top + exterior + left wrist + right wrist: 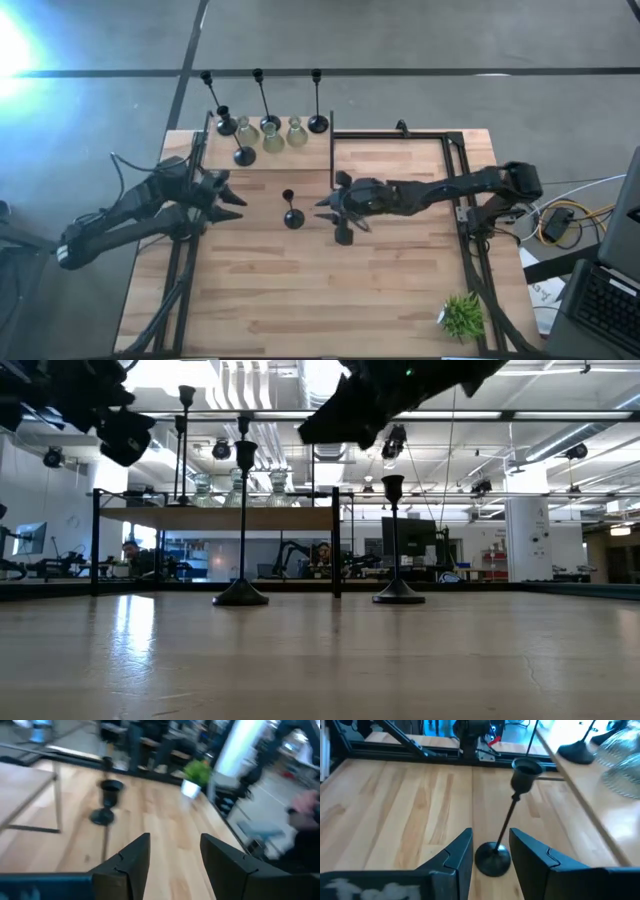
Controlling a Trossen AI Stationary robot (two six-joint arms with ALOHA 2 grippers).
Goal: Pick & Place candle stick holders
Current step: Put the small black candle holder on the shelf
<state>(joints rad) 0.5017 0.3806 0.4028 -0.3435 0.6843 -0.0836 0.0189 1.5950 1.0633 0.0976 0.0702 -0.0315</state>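
On the tabletop (300,290) two black candle holders stand mid-board. The right pincer (490,851), fingers apart, hovers beside the tall one (512,815), apparently about to draw back and close. The left pincer (172,855), apart and empty, waits nearby. Remaining holders (270,130) crowd the far shelf; details there are unclear.

Robotics lab or open industrial workspace: exposed ceiling ducts (262,388) and strip lights, white column (522,540), concrete floor (420,40) with taped lines. Behind the wooden counter (400,290) sit monitors (412,540), more workstations and other robot arms (296,552). Loose cables (565,215) beside the counter's metal frame.
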